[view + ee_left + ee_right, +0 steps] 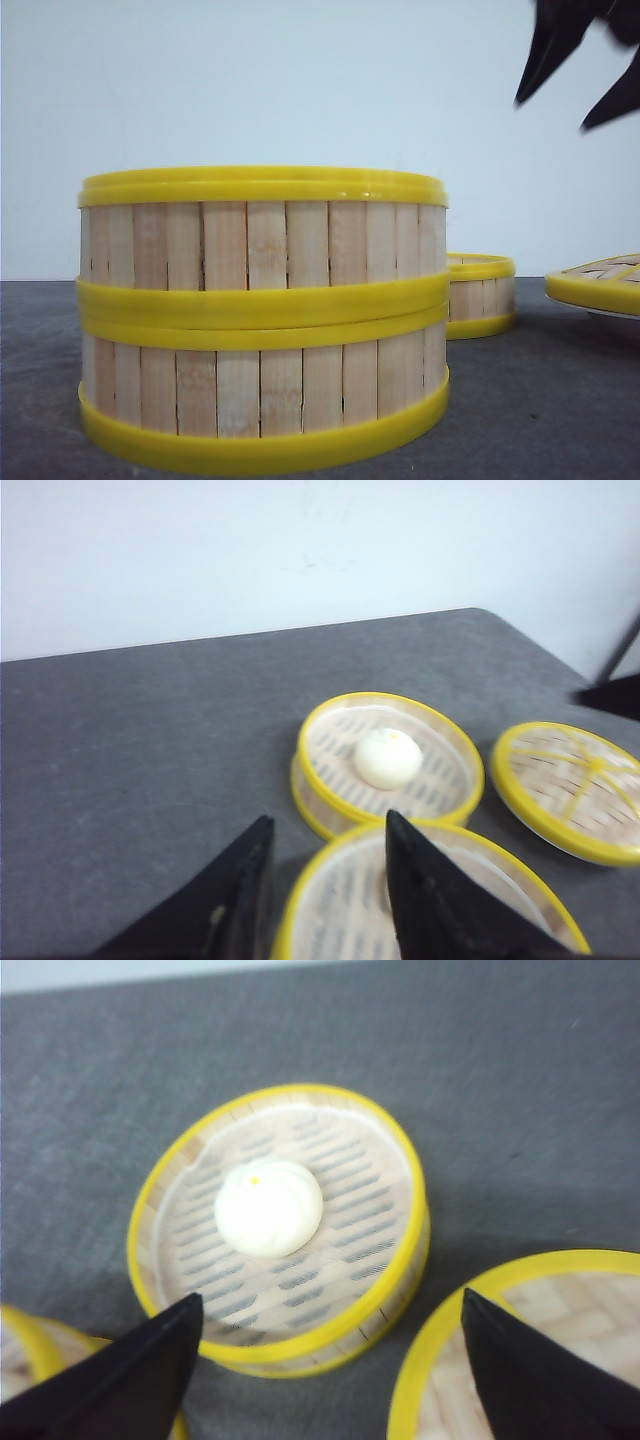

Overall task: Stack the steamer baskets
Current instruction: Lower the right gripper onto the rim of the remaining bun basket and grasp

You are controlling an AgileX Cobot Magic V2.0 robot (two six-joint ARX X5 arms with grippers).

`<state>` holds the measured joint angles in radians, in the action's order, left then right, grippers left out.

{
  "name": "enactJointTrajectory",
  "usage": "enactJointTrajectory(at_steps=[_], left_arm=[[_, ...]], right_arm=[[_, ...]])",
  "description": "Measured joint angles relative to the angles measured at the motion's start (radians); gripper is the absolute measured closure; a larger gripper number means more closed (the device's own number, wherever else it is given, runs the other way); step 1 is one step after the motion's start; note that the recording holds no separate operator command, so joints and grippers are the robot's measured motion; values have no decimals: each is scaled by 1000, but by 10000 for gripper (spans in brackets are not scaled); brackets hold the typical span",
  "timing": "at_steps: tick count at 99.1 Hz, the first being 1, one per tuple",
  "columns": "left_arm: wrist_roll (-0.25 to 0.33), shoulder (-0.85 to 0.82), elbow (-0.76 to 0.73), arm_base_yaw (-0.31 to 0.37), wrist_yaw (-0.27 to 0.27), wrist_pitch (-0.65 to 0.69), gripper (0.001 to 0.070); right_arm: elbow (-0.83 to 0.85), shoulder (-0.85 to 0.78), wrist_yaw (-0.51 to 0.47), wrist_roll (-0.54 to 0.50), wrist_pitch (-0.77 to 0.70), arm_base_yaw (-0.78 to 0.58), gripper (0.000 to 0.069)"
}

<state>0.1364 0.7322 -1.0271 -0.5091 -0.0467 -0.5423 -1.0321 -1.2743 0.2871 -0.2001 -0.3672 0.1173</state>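
Note:
Two steamer baskets stand stacked close to the camera, the upper one on the lower one. The third steamer basket sits alone behind them to the right, with a white bun inside it. My left gripper is open above the stack's top basket: one finger hangs over its inside, the other outside its rim. My right gripper is wide open above the near edge of the lone basket, holding nothing. Its dark fingers show high at the front view's upper right.
A flat yellow-rimmed woven lid lies to the right of the lone basket, also seen as the lid and the lid in the wrist views. Grey tabletop extends left; a white wall stands behind.

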Motion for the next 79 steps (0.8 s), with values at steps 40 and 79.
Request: enactJointTrajectory(at_steps=[40,79], left_arm=[[50,-296,136,-65,0,-192,512],[63,-359,136,-66,0,-233,512]], right_arm=[[-260,-446,-84,-17,-23,45,221],[-355,-623,-232,-33,-72,75,363]])
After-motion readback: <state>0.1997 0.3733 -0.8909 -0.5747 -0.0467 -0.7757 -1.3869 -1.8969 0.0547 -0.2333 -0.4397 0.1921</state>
